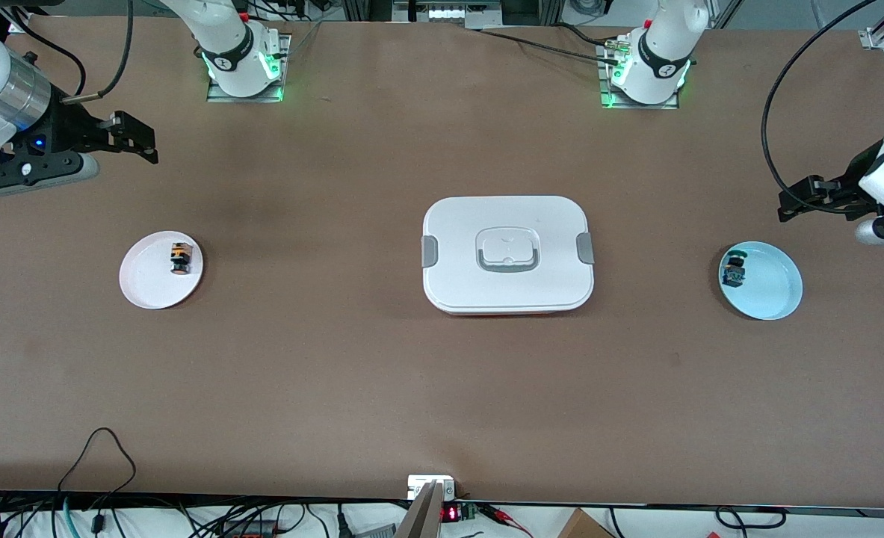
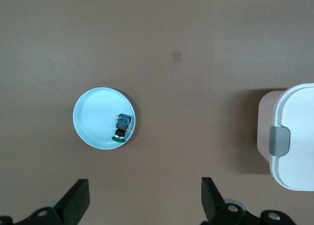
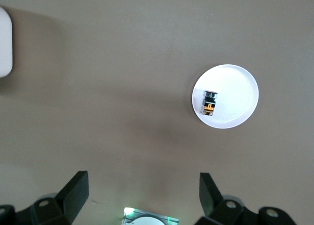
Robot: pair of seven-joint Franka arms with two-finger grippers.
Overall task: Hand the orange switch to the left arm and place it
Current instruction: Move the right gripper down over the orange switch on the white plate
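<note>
A broad brown counter (image 1: 382,388) carries everything. At its middle sits the large white rounded-rectangle box (image 1: 507,254) with grey side clips, a grey-edged lid handle and a reddish rim at its base; its lid is on. Two white jointed robot arms rise from bases along the counter's edge farthest from the front camera. The right arm's black two-finger hand (image 1: 131,138) hangs in the air over bare counter at the right arm's end, its fingers (image 3: 73,190) spread wide and holding nothing. The left arm's black hand (image 1: 800,198) hangs over bare counter at the left arm's end, likewise released, fingers (image 2: 76,200) wide apart and empty. A round white plate (image 1: 146,288) lies toward the right arm's end, well apart from the box; a round pale blue plate (image 1: 774,288) lies toward the left arm's end. The tiny black switch with an orange band (image 1: 179,257) rests on the white plate near its rim. A small dark blue-green component (image 1: 734,270) rests in the blue plate by its rim
</note>
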